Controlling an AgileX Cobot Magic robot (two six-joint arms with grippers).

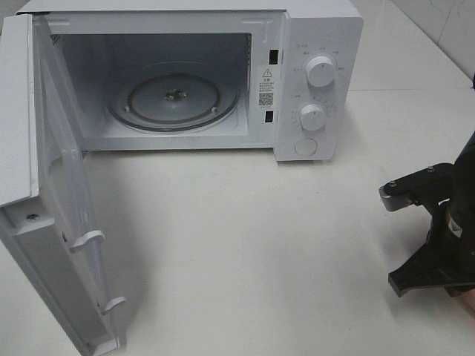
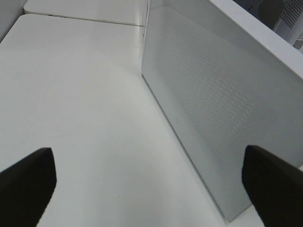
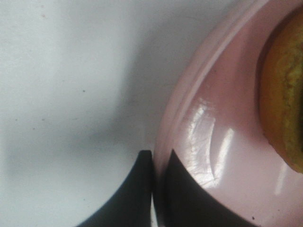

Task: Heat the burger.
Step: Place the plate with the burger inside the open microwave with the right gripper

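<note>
The burger [image 3: 284,94] shows only in the right wrist view, as a golden-brown bun edge with a greenish frill, lying on a round pink plate [image 3: 222,165]. My right gripper [image 3: 158,187] is shut on the plate's rim, one finger outside it and one inside. In the high view the right arm [image 1: 438,237] sits at the table's right edge; the burger is out of sight there, and only a bit of the plate shows. My left gripper [image 2: 151,189] is open and holds nothing, hovering over the table beside a white perforated panel [image 2: 213,109].
The white microwave [image 1: 319,44] stands at the back with its door [image 1: 52,208] swung wide open to the left. Its glass turntable [image 1: 174,96] is bare. Two knobs [image 1: 320,70] and a button are on its right panel.
</note>
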